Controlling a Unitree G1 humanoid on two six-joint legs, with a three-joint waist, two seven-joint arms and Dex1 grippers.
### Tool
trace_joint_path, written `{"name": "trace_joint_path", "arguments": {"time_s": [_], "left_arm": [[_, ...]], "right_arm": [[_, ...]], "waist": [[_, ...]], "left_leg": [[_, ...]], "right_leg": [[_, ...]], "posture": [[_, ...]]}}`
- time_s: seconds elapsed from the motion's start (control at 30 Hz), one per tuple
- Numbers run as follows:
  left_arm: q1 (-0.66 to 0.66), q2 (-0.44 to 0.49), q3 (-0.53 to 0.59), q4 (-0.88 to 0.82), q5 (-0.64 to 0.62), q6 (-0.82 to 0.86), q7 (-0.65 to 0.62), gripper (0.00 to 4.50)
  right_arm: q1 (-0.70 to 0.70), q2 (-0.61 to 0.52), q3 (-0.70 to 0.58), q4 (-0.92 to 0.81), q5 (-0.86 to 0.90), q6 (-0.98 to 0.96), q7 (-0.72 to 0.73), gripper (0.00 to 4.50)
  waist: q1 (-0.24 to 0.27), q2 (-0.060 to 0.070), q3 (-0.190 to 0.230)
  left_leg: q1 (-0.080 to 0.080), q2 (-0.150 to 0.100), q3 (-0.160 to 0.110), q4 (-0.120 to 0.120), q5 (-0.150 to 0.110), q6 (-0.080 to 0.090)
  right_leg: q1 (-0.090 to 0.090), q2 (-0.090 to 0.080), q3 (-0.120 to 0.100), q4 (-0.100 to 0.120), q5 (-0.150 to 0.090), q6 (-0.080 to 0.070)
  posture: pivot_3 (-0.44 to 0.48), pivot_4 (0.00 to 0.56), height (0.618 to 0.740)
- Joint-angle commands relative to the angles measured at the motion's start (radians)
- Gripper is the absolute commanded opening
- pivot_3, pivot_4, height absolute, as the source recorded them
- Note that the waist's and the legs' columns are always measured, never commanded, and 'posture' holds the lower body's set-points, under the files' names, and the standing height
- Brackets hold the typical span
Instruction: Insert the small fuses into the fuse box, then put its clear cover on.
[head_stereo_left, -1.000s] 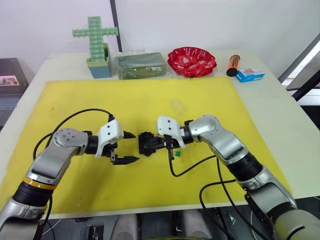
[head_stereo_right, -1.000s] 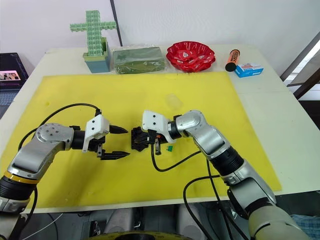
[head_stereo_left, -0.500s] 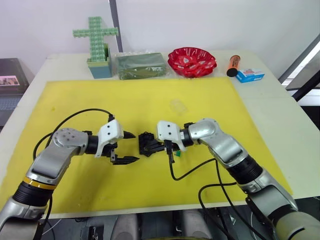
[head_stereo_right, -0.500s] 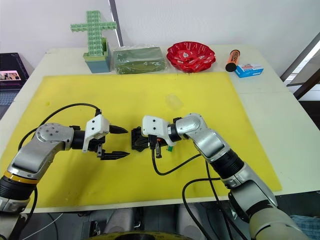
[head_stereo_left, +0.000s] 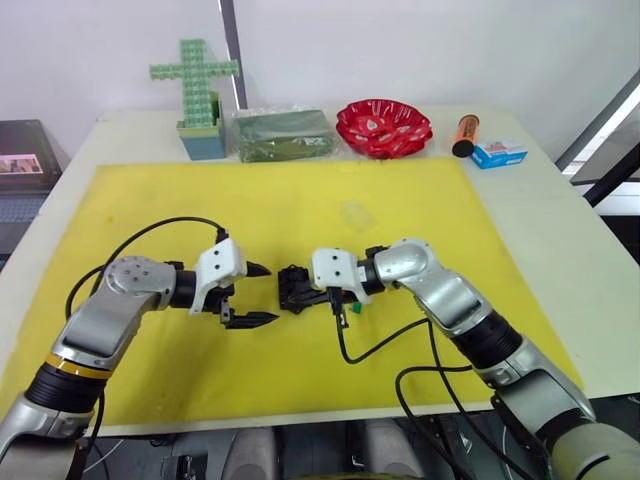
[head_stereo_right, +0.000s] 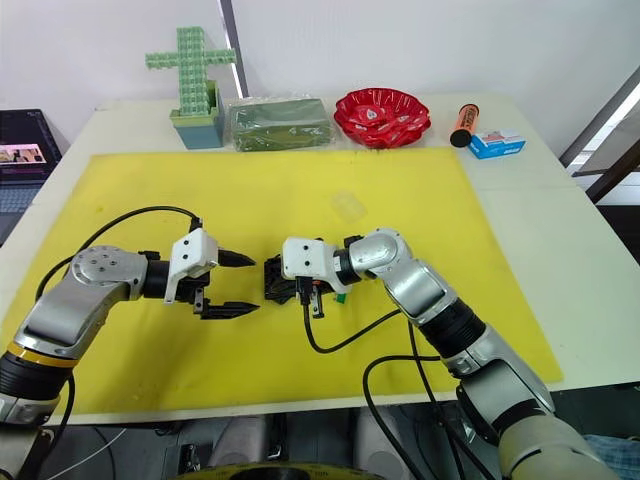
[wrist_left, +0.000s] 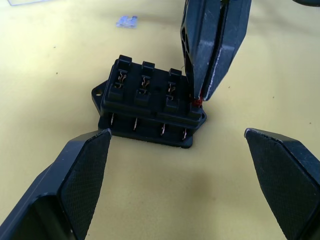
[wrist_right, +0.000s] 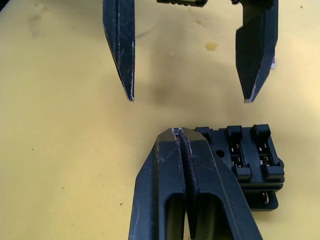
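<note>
Left gripper (head_stereo_left: 257, 294): released, fingers spread wide, facing the fuse box from just beside it, not touching. Fuse box (head_stereo_left: 296, 288): black, lying on the yellow mat (head_stereo_left: 150, 200) on the bench, between the two grippers. Right gripper (wrist_left: 198, 98): clenched, tips pressed at one end slot of the fuse box with a red fuse (wrist_left: 196, 102) pinched between them. A green fuse (head_stereo_left: 342, 310) lies just under that gripper. The clear cover (head_stereo_left: 355, 213) rests farther back on the mat.

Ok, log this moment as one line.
right gripper: shut on red fuse, at black slotted fuse box | left gripper: open beside box
</note>
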Motion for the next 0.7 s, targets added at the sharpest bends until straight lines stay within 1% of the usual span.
{"name": "trace_joint_path", "arguments": {"time_s": [0.03,0.2,0.37,0.5,0.53,0.6,0.7], "left_arm": [[-0.021,0.017,0.047,-0.027,-0.026,0.002,-0.009,4.5],[-0.022,0.038,0.07,-0.023,-0.035,0.007,-0.022,4.5],[-0.014,0.061,0.111,-0.044,-0.057,0.027,-0.017,4.5],[0.001,0.092,0.217,-0.087,-0.158,0.114,-0.015,4.5],[0.015,0.113,0.257,-0.091,-0.184,0.136,-0.022,4.5],[0.064,0.166,0.324,-0.085,-0.193,0.141,-0.047,4.5],[0.135,0.256,0.396,-0.017,-0.133,0.081,-0.064,4.5]], "right_arm": [[0.003,0.027,-0.082,0.003,0.064,0.074,-0.017,0.06],[-0.015,0.021,-0.142,-0.062,0.13,0.149,0.001,0.06],[-0.038,-0.023,-0.204,-0.144,0.198,0.258,0.023,0.06],[-0.031,-0.099,-0.277,-0.214,0.263,0.33,0.038,0.06],[-0.027,-0.132,-0.302,-0.225,0.276,0.343,0.046,0.06],[-0.013,-0.203,-0.346,-0.234,0.296,0.356,0.068,0.06],[0.03,-0.301,-0.391,-0.209,0.297,0.334,0.093,0.71]], "waist": [[-0.001,0.0,0.0],[-0.003,0.0,0.001],[-0.003,0.001,0.002],[-0.003,0.001,0.002],[-0.004,0.001,0.002],[-0.005,0.001,0.003],[-0.005,0.001,0.003]], "left_leg": [[0.0,0.0,0.0,0.0,0.0,0.0],[-0.002,0.0,0.0,-0.001,0.0,0.0],[-0.003,0.0,0.0,-0.001,0.0,0.0],[-0.004,0.0,0.0,0.0,0.0,0.0],[-0.005,0.0,0.0,-0.001,0.0,0.0],[-0.006,0.0,0.0,-0.001,0.0,0.0],[-0.008,0.0,0.001,-0.002,0.0,0.0]], "right_leg": [[0.0,0.0,0.0,0.0,0.0,0.0],[-0.002,0.0,0.0,0.0,0.0,0.0],[-0.003,0.0,0.0,0.0,0.0,0.0],[-0.004,0.0,0.0,0.0,0.0,0.0],[-0.005,0.0,0.0,0.0,0.0,0.0],[-0.006,0.0,0.0,-0.001,0.0,0.0],[-0.009,0.0,0.0,-0.001,0.0,0.0]], "posture": [[0.0,0.15,0.74],[0.0,0.15,0.74],[0.0,0.15,0.74],[0.0,0.15,0.74],[0.0,0.15,0.74],[0.0,0.15,0.74],[0.0,0.15,0.74]]}}
